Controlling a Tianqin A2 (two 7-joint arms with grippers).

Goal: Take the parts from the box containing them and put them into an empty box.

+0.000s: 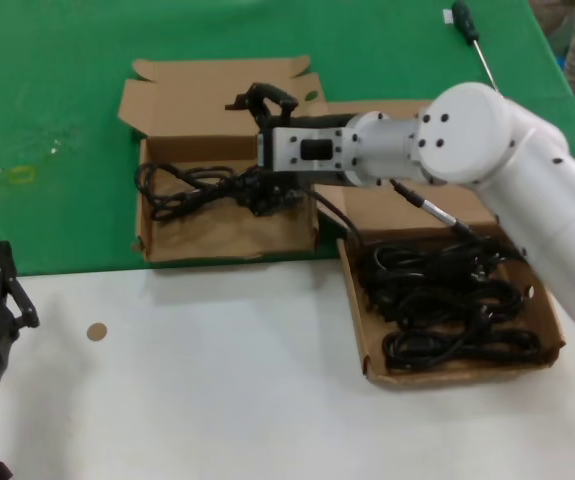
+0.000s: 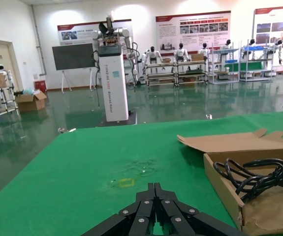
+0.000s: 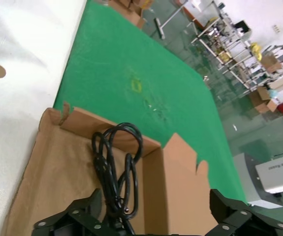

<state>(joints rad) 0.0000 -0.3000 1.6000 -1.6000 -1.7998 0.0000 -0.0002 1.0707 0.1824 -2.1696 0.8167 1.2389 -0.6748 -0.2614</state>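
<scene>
The wider, shallow box containing the parts (image 1: 359,330) sits at the right with several black cord bundles (image 1: 447,300) in it. To its left is the narrower, taller-walled box (image 1: 217,240), the task's empty box. One looped black cord (image 1: 192,188) lies on its floor. My right gripper (image 1: 259,150) hangs over that box's right half, jaws wide open. In the right wrist view this gripper (image 3: 151,214) is open, and the cord (image 3: 116,162) rests on the box floor (image 3: 47,172) beside one finger. My left gripper (image 1: 2,285) is parked shut at the lower left.
A dark-handled screwdriver (image 1: 472,35) lies on the green mat at the back right. A small brown disc (image 1: 96,331) lies on the white table. The left wrist view shows the shut left gripper (image 2: 155,189) low over the mat, the narrower box's wall (image 2: 225,191) and the cord (image 2: 259,177) beyond.
</scene>
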